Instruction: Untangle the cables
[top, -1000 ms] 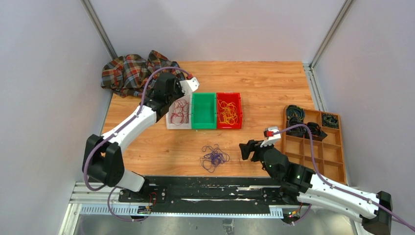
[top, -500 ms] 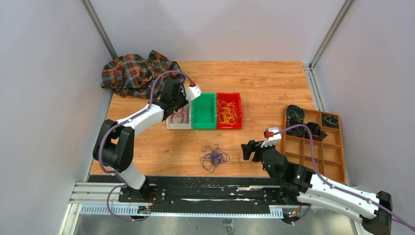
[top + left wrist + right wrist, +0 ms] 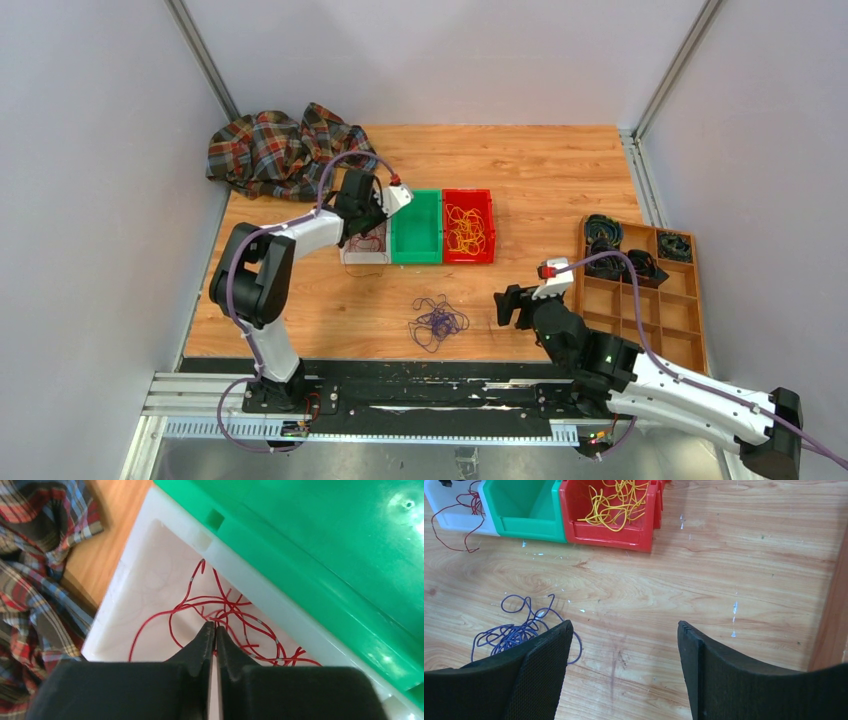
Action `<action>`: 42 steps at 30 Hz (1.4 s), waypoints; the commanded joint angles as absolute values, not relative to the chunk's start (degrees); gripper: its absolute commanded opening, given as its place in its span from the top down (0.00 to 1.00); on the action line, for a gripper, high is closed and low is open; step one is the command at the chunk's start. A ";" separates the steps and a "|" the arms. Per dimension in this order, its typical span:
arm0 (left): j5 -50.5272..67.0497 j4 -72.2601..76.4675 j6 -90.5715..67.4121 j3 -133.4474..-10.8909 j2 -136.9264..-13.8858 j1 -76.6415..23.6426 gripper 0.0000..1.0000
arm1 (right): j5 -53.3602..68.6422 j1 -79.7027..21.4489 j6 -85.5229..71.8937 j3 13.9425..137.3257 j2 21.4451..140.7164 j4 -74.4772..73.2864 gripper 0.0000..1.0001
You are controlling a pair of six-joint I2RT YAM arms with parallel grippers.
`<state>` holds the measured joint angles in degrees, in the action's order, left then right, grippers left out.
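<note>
Wooden table (image 3: 540, 170), purple cables (image 3: 437, 322), grey walls (image 3: 90, 200)

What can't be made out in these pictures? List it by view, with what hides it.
- Left wrist view: whether the shut left gripper pinches a red cable; its own fingertips cover the spot.
- Top view: much of the white bin, under the left arm.
- Right wrist view: part of the purple cable tangle, behind a finger of the open right gripper.
- Top view: what the dark coils in the wooden tray are, too small.
</note>
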<state>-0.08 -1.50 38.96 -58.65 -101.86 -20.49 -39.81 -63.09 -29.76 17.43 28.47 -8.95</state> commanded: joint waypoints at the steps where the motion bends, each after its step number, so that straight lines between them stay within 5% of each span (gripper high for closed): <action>1: 3.58 -8.46 37.79 -65.28 -99.26 -19.89 0.85 | -41.77 -64.07 -29.02 19.75 28.31 -9.74 0.24; 8: 8.04 -26.61 40.11 -76.76 -95.25 -19.41 0.28 | -40.95 -63.98 -28.39 20.57 27.58 -10.12 0.24; 11: 8.88 -31.77 42.37 -78.81 -93.78 -19.38 0.16 | -40.60 -63.98 -28.15 20.95 27.10 -10.65 0.24; 16: 12.56 -40.95 46.16 -78.77 -90.23 -19.49 0.13 | -40.54 -63.98 -27.50 21.18 26.54 -11.24 0.23; 23: 17.99 -41.21 42.00 -63.88 -80.11 -22.66 0.10 | -40.52 -63.98 -27.66 21.25 27.13 -11.30 0.22; 31: 14.03 -27.55 26.62 -51.07 -79.20 -27.00 0.15 | -40.09 -63.98 -28.63 21.57 29.45 -10.42 0.22; 42: 5.13 -13.43 17.64 -48.52 -85.75 -28.60 0.25 | -39.73 -63.98 -29.21 21.30 30.02 -9.76 0.22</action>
